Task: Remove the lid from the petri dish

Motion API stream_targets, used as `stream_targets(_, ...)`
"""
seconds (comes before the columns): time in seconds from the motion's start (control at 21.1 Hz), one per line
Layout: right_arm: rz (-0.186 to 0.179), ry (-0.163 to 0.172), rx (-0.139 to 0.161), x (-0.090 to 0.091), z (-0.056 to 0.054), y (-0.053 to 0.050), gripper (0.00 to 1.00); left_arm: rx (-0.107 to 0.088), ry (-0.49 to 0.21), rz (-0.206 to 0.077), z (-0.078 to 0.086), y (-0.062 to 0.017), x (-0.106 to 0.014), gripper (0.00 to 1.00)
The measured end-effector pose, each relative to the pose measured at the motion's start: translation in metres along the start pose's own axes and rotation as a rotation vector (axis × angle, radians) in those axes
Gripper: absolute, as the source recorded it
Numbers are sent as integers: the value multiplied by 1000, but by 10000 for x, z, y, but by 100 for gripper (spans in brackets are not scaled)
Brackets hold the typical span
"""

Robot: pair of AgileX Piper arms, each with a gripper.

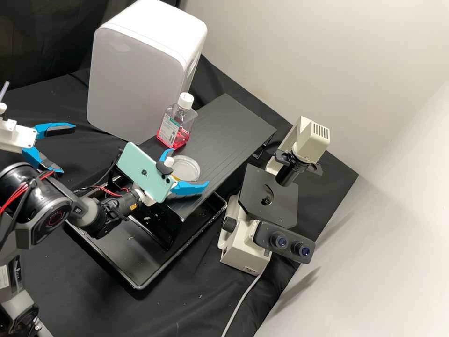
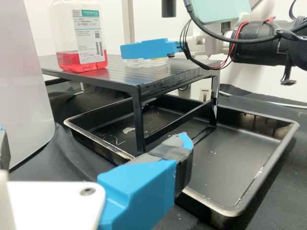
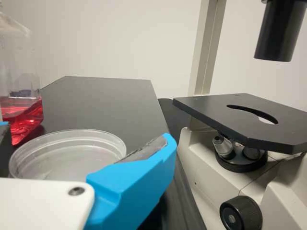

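Your right gripper (image 1: pixel 189 167) has fingers spread either side of the petri dish (image 3: pixel 67 153) on the black stand (image 1: pixel 234 126), and your left gripper (image 1: pixel 68 147) has them spread too, above the counter (image 1: pixel 196 290).

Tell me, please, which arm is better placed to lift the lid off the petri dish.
Probably right: the right claw, open, sits either side of the petri dish on the shelf; the left claw is far off by the white box.

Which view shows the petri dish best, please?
The right wrist view: the petri dish sits close, its clear rim plain. The high view shows it farther off, from above; the left wrist view, edge-on, partly behind a blue finger.
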Motion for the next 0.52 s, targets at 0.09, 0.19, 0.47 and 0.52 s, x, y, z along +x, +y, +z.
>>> stream_targets(0.09, -1, 2, -1, 0, -2, -1, 0, 0, 0, 0, 0, 0, 0, 100)
stream_targets(0.19, -1, 2, -1, 0, -2, -1, 0, -1, 1, -3, -2, -6, 2, 100)
stream_targets(0.47, -2, 2, -2, 0, 0, 0, 0, -2, 2, -7, -10, -14, 20, 100)
stream_targets(0.52, -2, 2, -2, 0, 0, 1, 0, -1, 1, -5, -11, -9, 25, 100)
